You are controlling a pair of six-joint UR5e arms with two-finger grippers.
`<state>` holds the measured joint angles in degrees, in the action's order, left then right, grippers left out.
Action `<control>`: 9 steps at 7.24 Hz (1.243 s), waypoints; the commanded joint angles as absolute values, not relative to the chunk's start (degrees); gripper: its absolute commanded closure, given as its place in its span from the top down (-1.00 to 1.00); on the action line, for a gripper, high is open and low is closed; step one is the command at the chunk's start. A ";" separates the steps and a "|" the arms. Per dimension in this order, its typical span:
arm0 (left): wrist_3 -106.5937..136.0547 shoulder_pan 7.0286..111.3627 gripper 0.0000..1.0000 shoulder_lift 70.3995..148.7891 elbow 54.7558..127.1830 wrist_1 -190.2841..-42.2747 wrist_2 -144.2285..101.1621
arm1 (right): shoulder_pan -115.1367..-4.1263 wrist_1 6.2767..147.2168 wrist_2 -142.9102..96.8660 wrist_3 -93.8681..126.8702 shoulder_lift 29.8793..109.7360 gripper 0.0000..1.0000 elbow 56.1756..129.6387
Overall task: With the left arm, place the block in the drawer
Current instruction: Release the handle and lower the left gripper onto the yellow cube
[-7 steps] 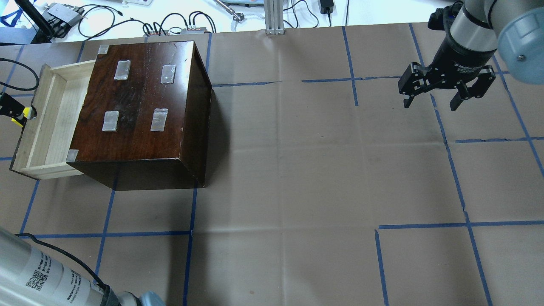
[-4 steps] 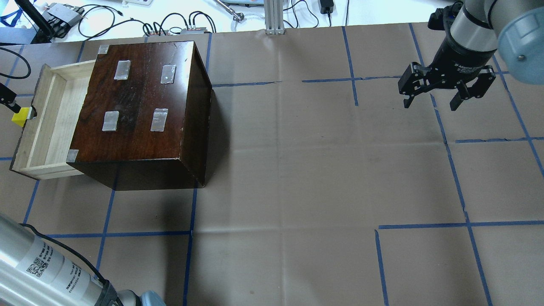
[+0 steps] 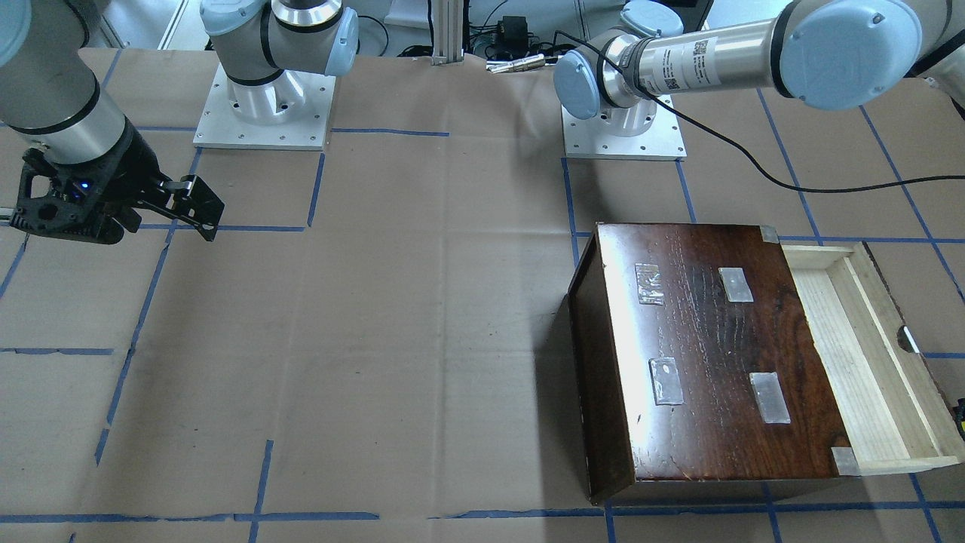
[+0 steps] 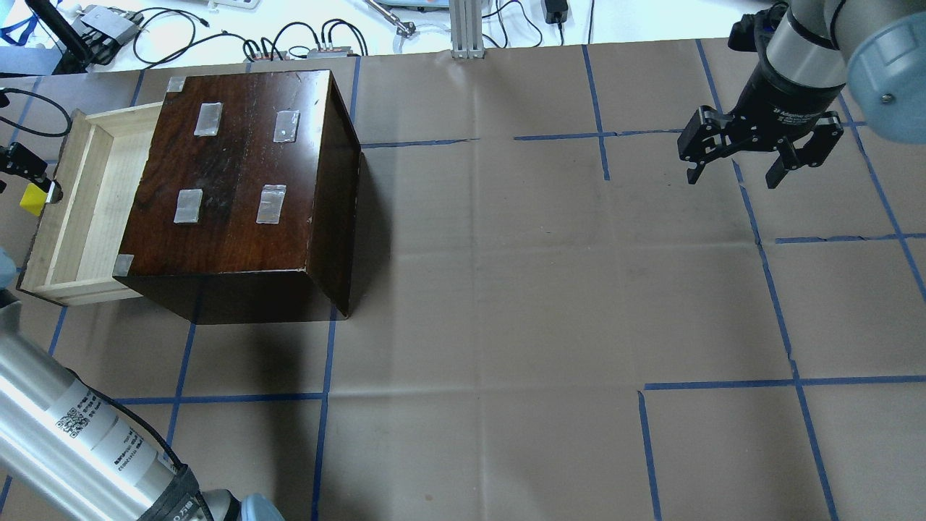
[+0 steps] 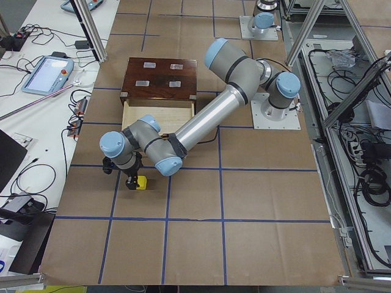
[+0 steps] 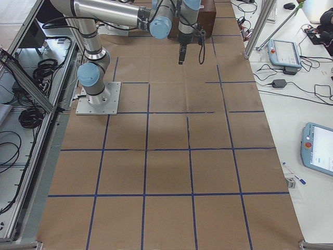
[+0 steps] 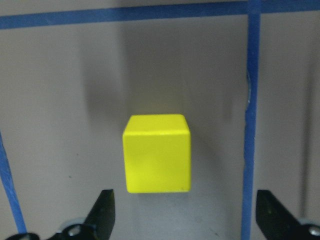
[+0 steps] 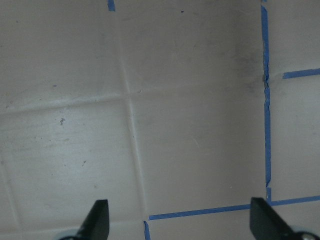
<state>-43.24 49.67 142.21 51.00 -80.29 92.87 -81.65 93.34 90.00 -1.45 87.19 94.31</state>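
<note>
Left gripper [image 7: 187, 220], black with two fingers, hangs just above the table with its fingers spread wide and nothing between them. In its wrist view the two fingertips [image 7: 102, 212] sit at the bottom corners, and the block [image 7: 157, 155] lies on the brown paper just beyond the tips, in line with the gap and touched by neither finger.

The block is a small bright yellow cube, so it has no long axis. It sits flat on one face, with its edges parallel to the blue tape lines [image 7: 250, 125] beside it.

From overhead, the block [image 4: 32, 199] shows at the far left edge, outside the drawer [image 4: 94, 202], next to the notch in the drawer's dark front. The left-side view shows the block [image 5: 141, 182] on the table with a strip of bare paper between it and the drawer [image 5: 159, 113].

The drawer is a shallow pale wood tray, pulled out of the dark brown box [image 4: 239, 174] toward the robot's left, and only its bare floor shows. Six grey tape patches [image 4: 271, 204] sit on the box lid.

The left arm [image 5: 201, 116] reaches past the box, with a black cable [image 3: 754, 170] running toward its wrist.

The right gripper [image 4: 731, 176] hangs far across the table [image 4: 506, 289], fingers apart and holding nothing, above plain paper.
</note>
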 commanded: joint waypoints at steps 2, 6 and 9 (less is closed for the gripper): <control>-43.33 49.66 0.94 145.72 49.31 -79.89 92.72 | -81.65 93.34 90.00 -1.49 87.19 1.00 94.31; -43.33 49.66 0.52 147.04 49.22 -79.89 92.90 | -81.65 93.34 90.00 -1.49 87.19 1.00 94.31; -42.89 49.75 -1.00 145.64 49.22 -80.76 92.81 | -81.65 93.34 90.00 -1.41 87.19 1.00 94.31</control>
<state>-43.06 49.71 146.41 49.24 -80.17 92.48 -81.65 93.34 90.00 -1.42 87.19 94.30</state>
